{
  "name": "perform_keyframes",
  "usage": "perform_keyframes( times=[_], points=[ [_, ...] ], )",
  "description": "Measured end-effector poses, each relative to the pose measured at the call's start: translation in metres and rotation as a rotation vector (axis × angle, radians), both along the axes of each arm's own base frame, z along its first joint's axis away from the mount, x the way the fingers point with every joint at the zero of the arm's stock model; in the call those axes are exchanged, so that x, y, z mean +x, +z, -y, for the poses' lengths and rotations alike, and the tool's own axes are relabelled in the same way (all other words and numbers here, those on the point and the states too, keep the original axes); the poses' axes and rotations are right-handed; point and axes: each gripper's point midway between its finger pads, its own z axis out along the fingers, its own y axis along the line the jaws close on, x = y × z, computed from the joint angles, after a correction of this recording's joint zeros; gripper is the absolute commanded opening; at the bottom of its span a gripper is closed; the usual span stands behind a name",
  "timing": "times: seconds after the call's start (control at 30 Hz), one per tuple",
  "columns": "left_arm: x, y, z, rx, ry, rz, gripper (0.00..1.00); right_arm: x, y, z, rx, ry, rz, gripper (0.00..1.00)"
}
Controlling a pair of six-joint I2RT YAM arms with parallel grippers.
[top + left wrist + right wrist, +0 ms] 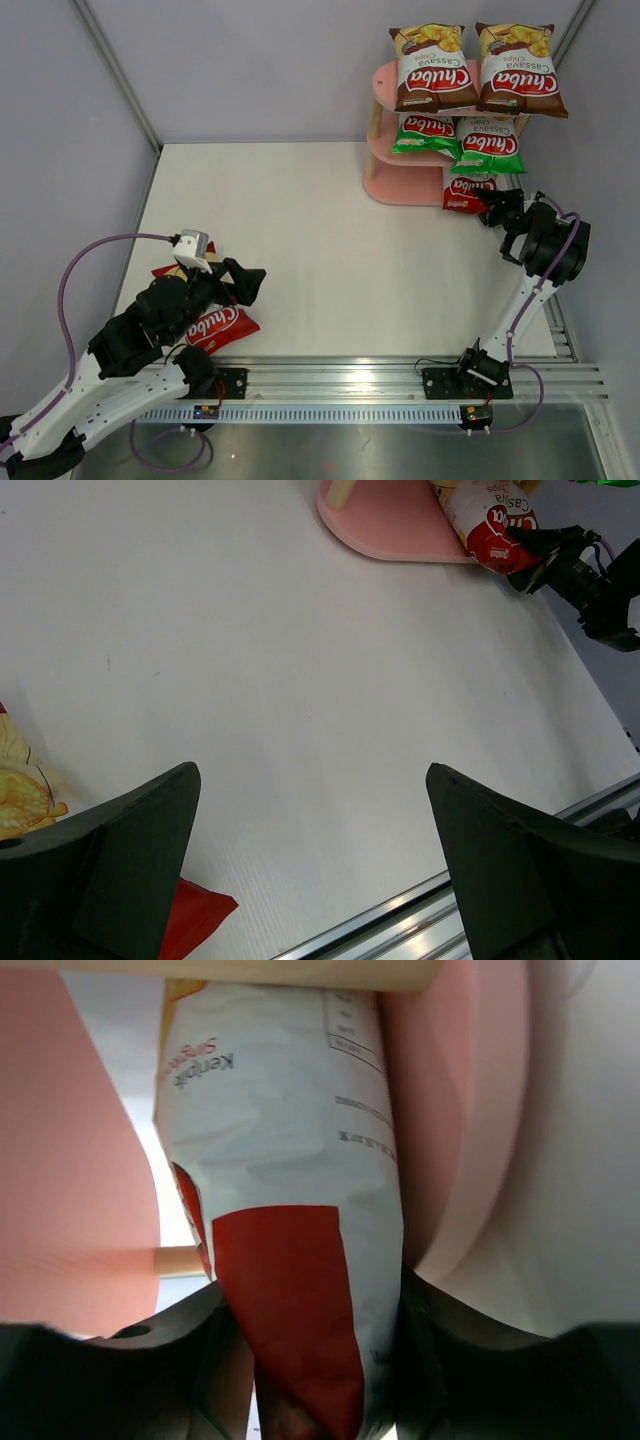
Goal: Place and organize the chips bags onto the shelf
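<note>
1. Risks, as judgements:
   - The red bag [466,196] sits at the right end of the shelf [395,188]'s bottom board, and part of it seems to overhang the rim. If let go there it could slide off onto the table.
   - Pushing it further in could crumple it against the board above or the wooden post [180,1259]. It could also shove the shelf.
   - One green bag [487,148] overhangs the middle board just above the right gripper [497,207]. Lifting the arm on the way out could knock it down.
   - A crooked red bag would leave too little room on the bottom board for the second red bag [222,326].
2. Right gripper: jaws half open and opening, still around the lower end of the red bag. In the wrist view the bag fills the space between the fingers [130,1360]. The grip is loosening to let the bag go.
3. Left gripper [245,283]: jaws spread wide, nothing between them. It is high over bare table. The second red bag lies partly under the arm just behind it. I cannot tell whether they touch.
4. Where the bags are:
   - Two brown bags [435,68] on the top board.
   - Two green bags on the middle board.
   - One red bag at the bottom board, in the right gripper.
   - One red bag on the table at the near left, well apart from the shelf.
</note>
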Motion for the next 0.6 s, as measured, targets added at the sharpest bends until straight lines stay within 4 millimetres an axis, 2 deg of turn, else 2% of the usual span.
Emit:
perform_keyframes(
  times=[0.07, 0.1, 0.23, 0.37, 0.5, 0.6],
  points=[
    [0.001, 0.0, -0.001, 0.001, 0.006, 0.001, 0.99, 0.0, -0.005, 0.001, 0.014, -0.007, -0.02, 0.61],
    [0.001, 0.0, -0.001, 0.002, 0.007, 0.001, 0.99, 0.0, -0.004, 0.001, 0.021, -0.007, -0.021, 0.67],
    [0.001, -0.002, -0.003, 0.017, 0.018, -0.007, 0.99, 0.003, 0.004, 0.001, 0.027, 0.001, -0.007, 0.78],
    [0.0, -0.005, -0.007, 0.038, 0.026, -0.02, 0.99, 0.0, 0.012, 0.001, 0.018, -0.002, -0.006, 0.99],
    [-0.001, -0.002, -0.01, 0.045, 0.031, -0.022, 0.99, -0.008, 0.013, 0.001, 0.008, -0.014, -0.02, 1.0],
    [-0.001, 0.0, -0.012, 0.052, 0.039, -0.025, 0.99, -0.023, -0.002, 0.002, 0.026, -0.036, -0.089, 0.99]
  ],
)
